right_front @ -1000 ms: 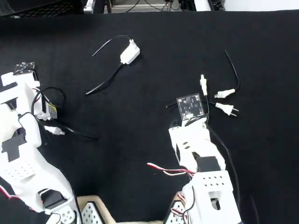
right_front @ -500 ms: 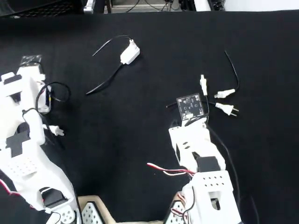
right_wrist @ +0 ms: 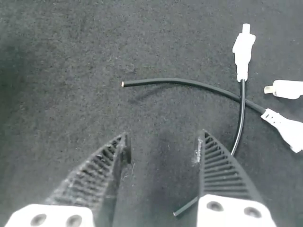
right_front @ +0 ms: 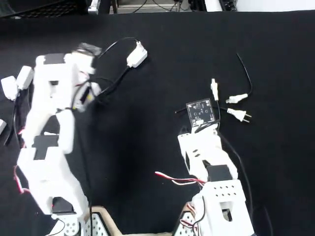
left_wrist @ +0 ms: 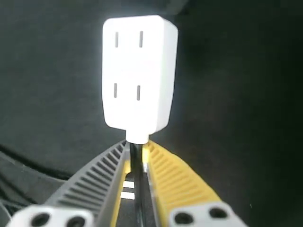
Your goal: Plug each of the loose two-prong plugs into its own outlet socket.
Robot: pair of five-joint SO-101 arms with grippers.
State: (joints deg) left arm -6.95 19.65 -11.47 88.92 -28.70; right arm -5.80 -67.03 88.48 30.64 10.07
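Note:
A white outlet block point(left_wrist: 138, 73) with two pairs of slots faces the left wrist camera. Its black cord point(left_wrist: 136, 151) runs between the grey and yellow fingers of my left gripper point(left_wrist: 136, 144), which is shut on it. In the high view, the left arm point(right_front: 51, 108) reaches up the table's left side. Another white outlet block point(right_front: 137, 55) with black cords lies just beyond it. My right gripper point(right_wrist: 163, 137) is open over bare cloth, short of three white two-prong plugs point(right_wrist: 244, 47) point(right_wrist: 286, 89) point(right_wrist: 284, 125). From above, those plugs point(right_front: 214, 88) point(right_front: 237, 98) point(right_front: 238, 115) lie past the right arm's head point(right_front: 202, 112).
A loose black cord point(right_wrist: 189, 84) curves across the cloth in front of the right gripper. Small white pieces point(right_front: 10, 86) lie at the table's left edge. The black cloth point(right_front: 147, 147) between the two arms is bare. The table's far edge runs along the top.
The left arm has swung from the table's left edge up and to the right, toward the outlet block at the back. The right arm has not moved.

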